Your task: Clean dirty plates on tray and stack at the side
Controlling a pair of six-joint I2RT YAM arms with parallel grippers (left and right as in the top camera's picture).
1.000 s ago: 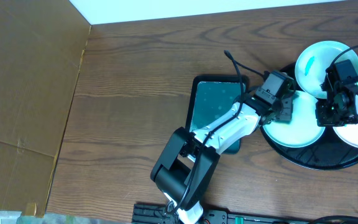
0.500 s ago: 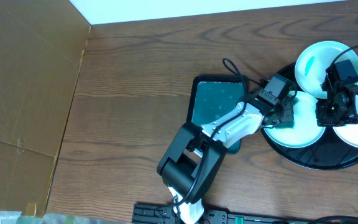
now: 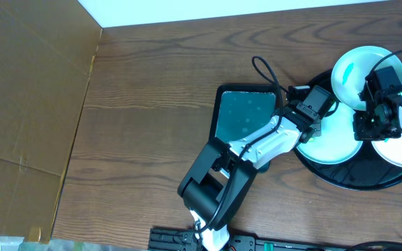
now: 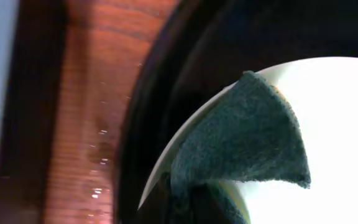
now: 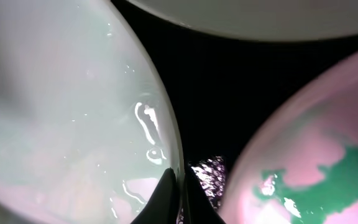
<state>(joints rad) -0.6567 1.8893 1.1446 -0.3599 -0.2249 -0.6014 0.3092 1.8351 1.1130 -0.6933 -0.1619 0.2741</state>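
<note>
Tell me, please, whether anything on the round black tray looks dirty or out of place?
Yes: the round white plate at the rear of the glossy round black tray carries a turquoise smear. Nothing looks broken.

The bench (image 3: 152, 84) is brown wood with clear grain and a low sheen. The plates (image 3: 354, 66) are smooth, glossy white, with wet-looking highlights. The tray (image 3: 347, 178) is glossy black. The scouring pad (image 4: 241, 143) is dark, rough, fibrous. The cardboard (image 3: 26, 104) is matt brown.
</note>
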